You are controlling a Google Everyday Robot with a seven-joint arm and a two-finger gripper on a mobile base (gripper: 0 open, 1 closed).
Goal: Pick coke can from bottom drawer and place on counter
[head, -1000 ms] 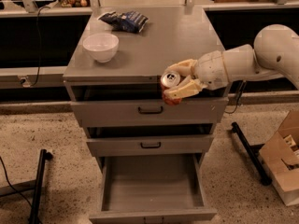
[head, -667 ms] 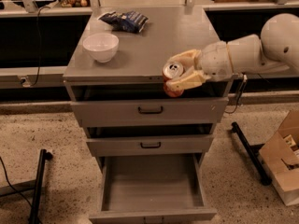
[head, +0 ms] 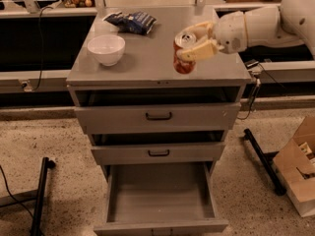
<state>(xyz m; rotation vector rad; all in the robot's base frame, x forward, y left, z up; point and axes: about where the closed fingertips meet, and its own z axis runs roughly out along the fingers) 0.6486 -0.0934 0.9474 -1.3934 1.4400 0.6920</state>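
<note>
The coke can (head: 183, 58), red-orange with a silver top, is upright in my gripper (head: 195, 42), whose cream fingers are shut around its upper part. It is over the right front part of the grey counter (head: 147, 53); I cannot tell if its base touches the surface. My white arm (head: 275, 21) reaches in from the right. The bottom drawer (head: 160, 195) stands pulled open below, its grey floor bare.
A white bowl (head: 106, 48) sits on the counter's left side. A dark blue snack bag (head: 132, 21) lies at the back. Two shallower drawers with black handles (head: 158, 116) are above the open one. A cardboard box (head: 300, 173) stands on the floor at right.
My gripper has lifted the coke can from in front of the cabinet's top edge up and back over the counter.
</note>
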